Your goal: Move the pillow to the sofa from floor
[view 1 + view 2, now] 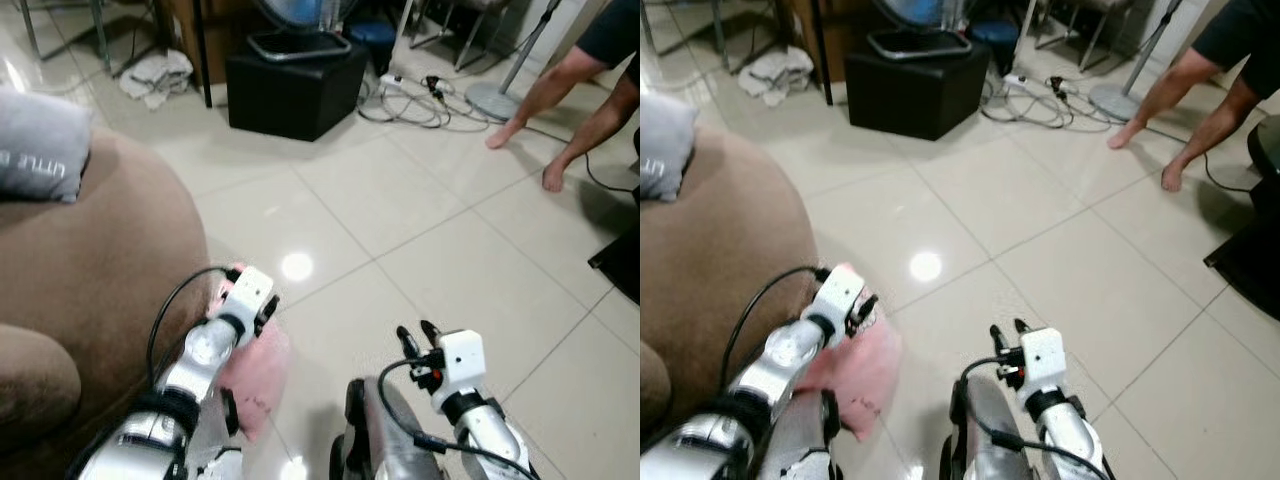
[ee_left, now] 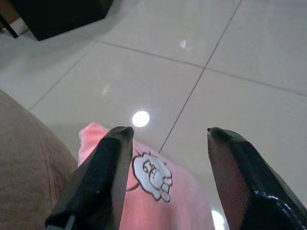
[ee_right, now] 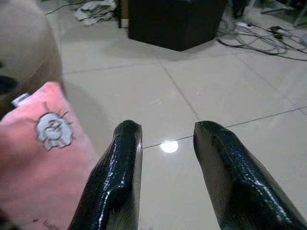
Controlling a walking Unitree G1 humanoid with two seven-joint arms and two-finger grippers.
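— Item one?

— Soft pink square pillow with a white cartoon patch (image 1: 855,370), on the glossy tiled floor (image 1: 1040,230), touching the foot of the rounded brown fabric sofa (image 1: 710,250).

— Nearest arm?

— The left gripper (image 2: 165,158) hung directly over it, fingers spread wide, holding nothing. The pillow lay just below and toward six o'clock, its long axis seemingly running twelve to six.

— The other?

— The right gripper (image 3: 165,163), parted and empty, had the pillow at nine o'clock. The left looked better placed.
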